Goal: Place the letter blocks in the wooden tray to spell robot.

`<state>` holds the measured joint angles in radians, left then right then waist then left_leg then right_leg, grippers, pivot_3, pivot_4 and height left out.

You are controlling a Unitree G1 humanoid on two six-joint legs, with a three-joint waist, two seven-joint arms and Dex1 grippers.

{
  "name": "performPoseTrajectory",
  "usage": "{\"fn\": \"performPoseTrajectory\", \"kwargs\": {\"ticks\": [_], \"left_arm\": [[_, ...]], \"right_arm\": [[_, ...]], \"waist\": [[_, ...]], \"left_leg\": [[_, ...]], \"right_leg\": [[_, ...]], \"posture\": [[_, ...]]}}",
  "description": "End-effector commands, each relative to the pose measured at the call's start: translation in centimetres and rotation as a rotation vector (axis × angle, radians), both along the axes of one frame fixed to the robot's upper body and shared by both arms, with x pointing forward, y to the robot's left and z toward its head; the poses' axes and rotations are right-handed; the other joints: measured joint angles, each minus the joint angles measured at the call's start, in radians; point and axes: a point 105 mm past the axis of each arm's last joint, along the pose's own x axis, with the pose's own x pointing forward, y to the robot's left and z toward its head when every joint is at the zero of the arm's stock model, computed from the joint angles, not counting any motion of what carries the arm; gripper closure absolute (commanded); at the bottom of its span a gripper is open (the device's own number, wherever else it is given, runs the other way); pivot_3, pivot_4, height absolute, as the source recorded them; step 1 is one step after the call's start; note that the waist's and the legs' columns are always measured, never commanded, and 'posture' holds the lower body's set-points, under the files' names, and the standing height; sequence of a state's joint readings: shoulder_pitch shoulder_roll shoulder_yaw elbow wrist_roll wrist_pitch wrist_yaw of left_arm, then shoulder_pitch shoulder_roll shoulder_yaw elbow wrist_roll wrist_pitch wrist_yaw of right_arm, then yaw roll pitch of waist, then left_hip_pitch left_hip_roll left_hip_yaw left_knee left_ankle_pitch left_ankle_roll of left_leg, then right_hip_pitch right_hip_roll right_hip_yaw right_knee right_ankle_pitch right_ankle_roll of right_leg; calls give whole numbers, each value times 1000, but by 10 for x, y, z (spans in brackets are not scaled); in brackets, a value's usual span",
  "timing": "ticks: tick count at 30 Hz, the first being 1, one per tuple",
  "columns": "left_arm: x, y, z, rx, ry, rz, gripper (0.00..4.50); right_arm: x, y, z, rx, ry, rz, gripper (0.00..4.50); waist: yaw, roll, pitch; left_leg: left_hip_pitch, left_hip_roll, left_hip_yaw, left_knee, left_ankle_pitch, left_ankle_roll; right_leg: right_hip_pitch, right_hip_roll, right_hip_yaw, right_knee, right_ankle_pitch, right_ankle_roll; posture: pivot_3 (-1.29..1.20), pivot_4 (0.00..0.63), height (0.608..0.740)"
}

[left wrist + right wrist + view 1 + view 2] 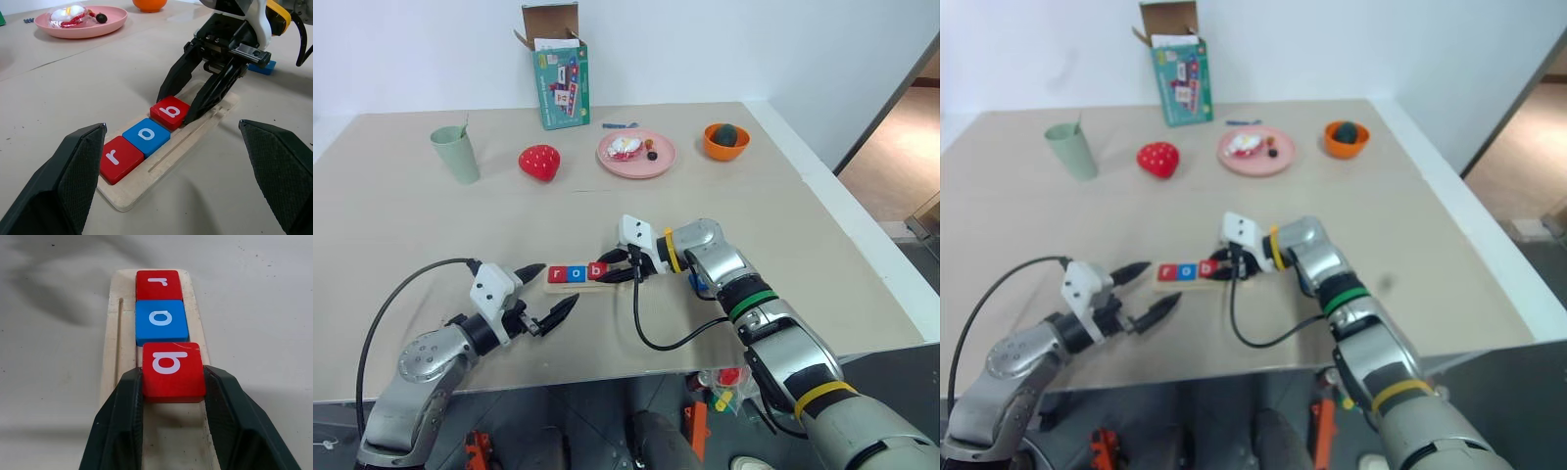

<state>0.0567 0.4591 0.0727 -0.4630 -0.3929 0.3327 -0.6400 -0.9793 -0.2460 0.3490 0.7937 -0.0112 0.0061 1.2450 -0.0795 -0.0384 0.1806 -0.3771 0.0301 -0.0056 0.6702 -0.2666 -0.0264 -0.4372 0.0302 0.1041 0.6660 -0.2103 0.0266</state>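
Note:
The wooden tray [128, 198] lies near the table's front, in the middle. Three letter blocks line up along it: a red r [117, 157], a blue o [146, 135] and a red b [172, 368]. My right gripper [173, 374] reaches in from the right. Its two fingers lie against both sides of the b block, which is held slightly raised over the tray. My left gripper [558, 284] hovers wide open at the tray's left end, holding nothing. Another blue tile [261, 67] lies on the table behind the right gripper, its letter hidden.
At the back stand a green cup [456, 154], a red strawberry toy [539, 162], a pink plate [662, 164] with small items, an orange bowl [725, 142] and an open teal box [560, 83]. The table's front edge runs just below both arms.

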Motion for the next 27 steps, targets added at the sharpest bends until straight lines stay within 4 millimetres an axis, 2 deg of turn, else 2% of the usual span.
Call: {"fn": "performPoseTrajectory", "kwargs": {"ticks": [1, 5, 6, 10, 14, 17, 22, 27], "left_arm": [[-2, -5, 8, 13, -42, -24, 0], [-2, -6, 6, 31, -42, -36, 0], [-2, -6, 6, 32, -42, -38, 0], [0, -5, 6, 37, -43, -39, 0], [1, -5, 6, 40, -43, -41, 0], [2, -8, 6, 43, -45, -55, 0], [-1, -7, 6, 57, -46, -77, 0], [-10, -14, 8, 67, -28, -172, 0]], "right_arm": [[-2, 6, 8, 20, 7, 23, 1563], [-3, 8, 16, 62, 20, 28, 182], [-3, 9, 19, 74, 19, 28, 43], [-1, 9, 31, 130, 0, 2, 43], [0, 7, 34, 144, -16, -11, 43], [-1, -2, 31, 128, -37, -18, 43], [-10, -16, 47, 180, -24, -31, 43], [-15, -36, 56, 215, -49, -111, 43]], "waist": [[0, 0, 0], [0, 0, 0], [0, 0, 0], [0, 0, 0], [0, 0, 0], [0, 0, 0], [2, 1, 0], [2, 1, 0]], "left_leg": [[0, 0, 0, 0, 0, 0], [0, 0, 0, 0, 0, 0], [0, 0, 0, 0, 0, 0], [0, 0, 0, -1, 0, 0], [0, 0, 0, -1, 0, 0], [-1, 0, 0, -1, 0, 0], [-3, -1, 0, -1, 0, 0], [-5, -1, -2, -1, 0, 0]], "right_leg": [[0, 0, 0, 0, 0, 0], [0, 0, 0, 0, 0, 0], [0, 0, 0, 0, 0, 0], [-1, 0, 0, 0, 0, 0], [-1, 0, 0, 0, 0, 0], [-1, 0, 0, 0, -1, 0], [-3, -1, 0, 0, -1, 1], [-3, -1, -1, 0, -1, 0]], "posture": [[0, 150, 740], [0, 150, 740], [0, 150, 740], [0, 150, 740], [0, 150, 740], [0, 150, 740], [0, 150, 740], [0, 150, 740]]}}
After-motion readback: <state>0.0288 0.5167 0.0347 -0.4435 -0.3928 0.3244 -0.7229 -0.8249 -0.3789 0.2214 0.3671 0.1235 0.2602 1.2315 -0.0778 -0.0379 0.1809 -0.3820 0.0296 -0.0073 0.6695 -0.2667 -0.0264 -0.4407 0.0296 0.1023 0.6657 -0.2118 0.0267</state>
